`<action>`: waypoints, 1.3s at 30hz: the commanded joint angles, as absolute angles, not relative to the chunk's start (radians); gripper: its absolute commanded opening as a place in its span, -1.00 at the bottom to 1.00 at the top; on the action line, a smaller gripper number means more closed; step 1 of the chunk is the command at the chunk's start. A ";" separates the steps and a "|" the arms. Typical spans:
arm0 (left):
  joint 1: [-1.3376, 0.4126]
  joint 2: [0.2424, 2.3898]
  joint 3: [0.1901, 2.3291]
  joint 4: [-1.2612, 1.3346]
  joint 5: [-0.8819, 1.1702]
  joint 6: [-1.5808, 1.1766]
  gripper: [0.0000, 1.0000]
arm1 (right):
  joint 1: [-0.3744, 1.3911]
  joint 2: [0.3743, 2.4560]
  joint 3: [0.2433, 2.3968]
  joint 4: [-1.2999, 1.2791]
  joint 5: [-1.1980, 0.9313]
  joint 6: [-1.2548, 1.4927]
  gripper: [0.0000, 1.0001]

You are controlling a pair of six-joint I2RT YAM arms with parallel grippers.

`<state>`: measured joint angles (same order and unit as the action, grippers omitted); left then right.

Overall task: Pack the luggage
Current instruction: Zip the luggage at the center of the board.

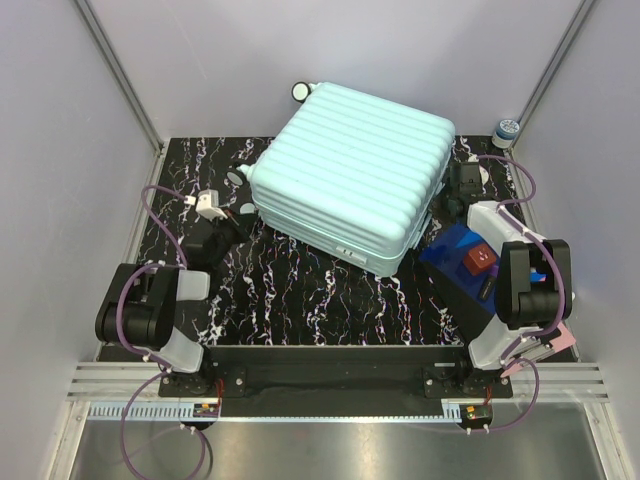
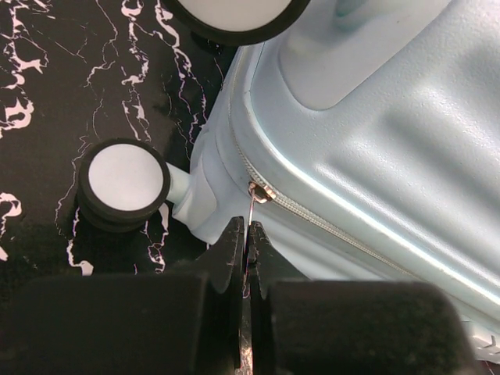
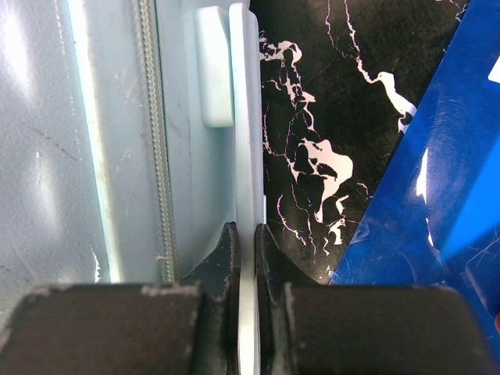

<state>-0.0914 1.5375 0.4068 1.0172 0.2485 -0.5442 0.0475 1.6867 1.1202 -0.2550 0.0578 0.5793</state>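
Note:
The luggage [image 1: 350, 175], a ribbed mint-green hard-shell suitcase, lies closed and flat on the black marbled table [image 1: 300, 290]. At its left corner my left gripper [image 2: 248, 230] is shut on the thin metal zipper pull [image 2: 252, 205], which hangs from the slider on the zipper line [image 2: 328, 226]. A white-faced wheel [image 2: 123, 180] sits just left of it. On the luggage's right side my right gripper [image 3: 246, 230] is shut on a thin pale-green handle strip [image 3: 244, 117], beside the zipper [image 3: 156, 156]. In the top view the left gripper [image 1: 235, 215] and right gripper [image 1: 455, 195] flank the case.
A flat blue box [image 1: 460, 270] with a small red item [image 1: 478, 258] on it lies right of the luggage, close to the right arm; it also shows as the blue box [image 3: 445, 195]. A small round jar [image 1: 507, 130] stands at the back right. Walls enclose three sides.

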 commanded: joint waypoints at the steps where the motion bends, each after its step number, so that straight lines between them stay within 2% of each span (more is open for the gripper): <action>1: 0.000 1.519 0.445 1.012 0.045 -0.517 -1.00 | 0.014 1.738 1.143 -0.147 0.124 0.581 -1.00; 13: -0.002 1.450 0.302 1.200 0.087 -0.523 -1.00 | 0.015 1.643 1.032 -0.123 -0.054 0.531 -1.00; 23: -0.002 1.359 0.229 1.192 0.095 -0.522 -1.00 | 0.055 1.546 0.902 -0.126 -0.143 0.526 -1.00; 39: -0.015 1.045 0.087 0.991 0.086 -0.505 -1.00 | 0.092 1.387 0.815 -0.218 -0.101 0.549 -1.00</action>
<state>-0.0376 1.0939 0.1024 0.9577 0.1783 -0.5396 0.0917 1.4250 0.8185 -0.1482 -0.0746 0.5571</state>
